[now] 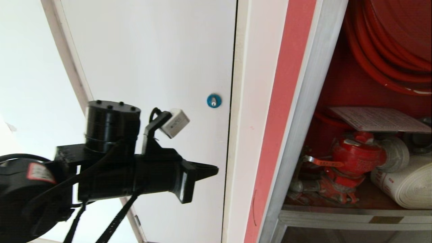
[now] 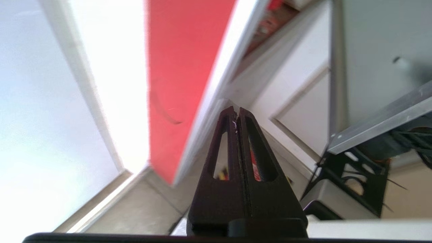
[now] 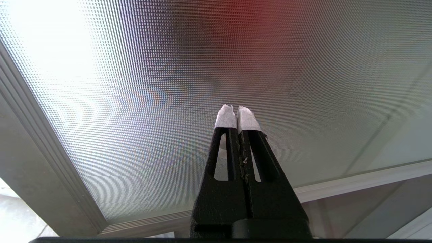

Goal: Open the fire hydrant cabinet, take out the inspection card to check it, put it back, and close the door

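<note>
We find the inspection card inside the open fire hydrant cabinet, lying roughly flat on top of the red valve, its long axis running across the compartment from the frame side toward the cabinet's far side, printed face up. Above it hangs the red hose reel; beside the valve, on the shelf, lies the white rolled hose. The brushed-silver frame borders the red interior, a red strip alongside it. Left of the cabinet we note a plain white panel with a small blue round lock. The left gripper hangs in front of that panel, pointing toward the cabinet, fingers pressed together, holding nothing. The right gripper, white-tipped, is likewise closed and empty, facing a ribbed frosted pane in a silver frame. Pale floor shows below in the left wrist view.
</note>
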